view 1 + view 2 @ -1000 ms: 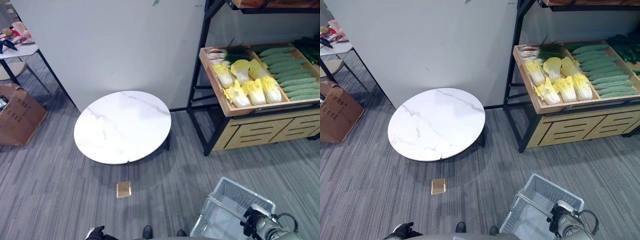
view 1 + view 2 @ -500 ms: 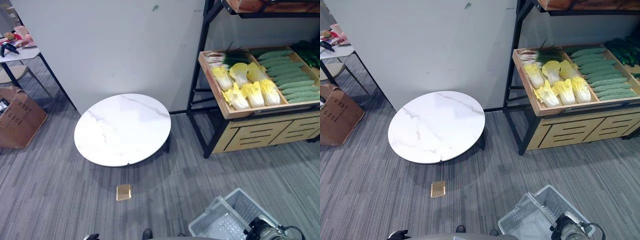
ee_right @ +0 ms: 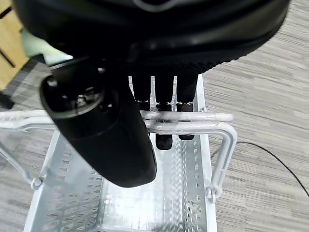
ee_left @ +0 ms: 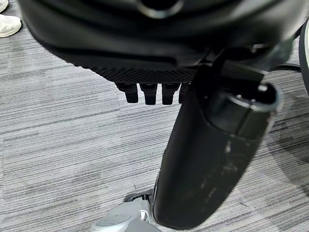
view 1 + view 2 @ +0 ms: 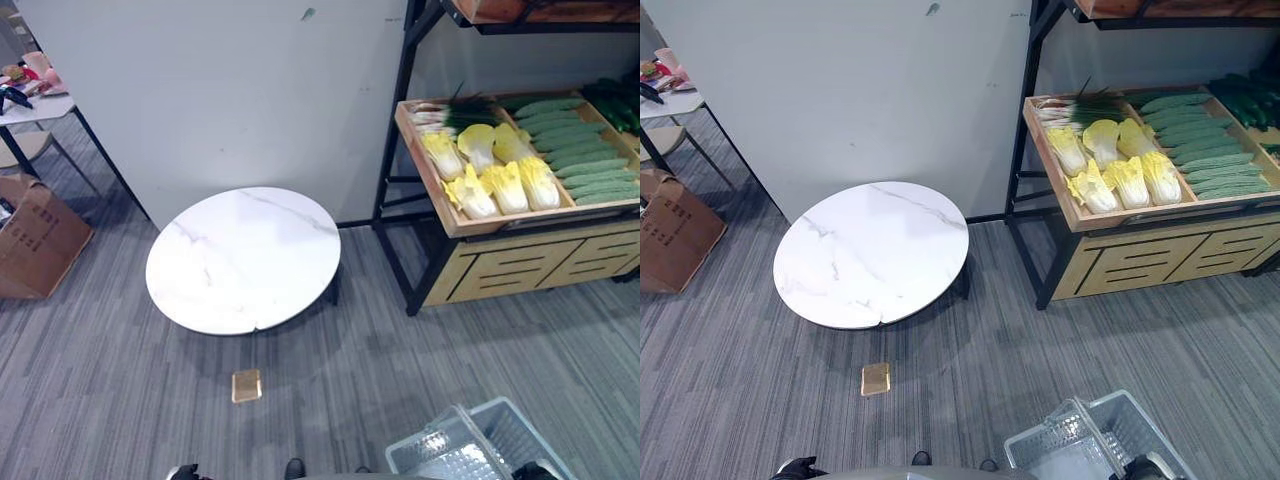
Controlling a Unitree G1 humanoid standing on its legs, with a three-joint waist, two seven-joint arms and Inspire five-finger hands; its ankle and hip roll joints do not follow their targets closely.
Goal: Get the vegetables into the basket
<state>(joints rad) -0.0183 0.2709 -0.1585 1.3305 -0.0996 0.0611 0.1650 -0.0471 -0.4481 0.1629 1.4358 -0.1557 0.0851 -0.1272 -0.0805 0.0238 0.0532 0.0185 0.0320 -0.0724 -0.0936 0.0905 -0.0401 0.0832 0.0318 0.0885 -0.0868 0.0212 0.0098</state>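
Observation:
The grey plastic basket [image 5: 480, 448] hangs low at the lower right, above the carpet. My right hand [image 3: 164, 104] is curled round its two raised handles [image 3: 193, 117], and the inside of the basket [image 3: 125, 193] holds nothing. The vegetables lie in a wooden tray [image 5: 452, 216] on the shelf at the right: yellow napa cabbages [image 5: 492, 172], green cucumbers [image 5: 585, 150] and green onions [image 5: 458, 108]. My left hand [image 4: 149, 92] hangs by my side over the carpet, fingers relaxed, holding nothing; it shows at the bottom edge [image 5: 798, 466].
A round white marble table [image 5: 243, 258] stands low in the middle, before a white partition. A small tan block [image 5: 246, 384] lies on the carpet in front of it. A cardboard box [image 5: 35, 235] and a desk corner [image 5: 35, 100] are at the far left.
The basket has swung closer and further right, turning as it went. My right hand has moved to the bottom edge with it. The camera has shifted slightly.

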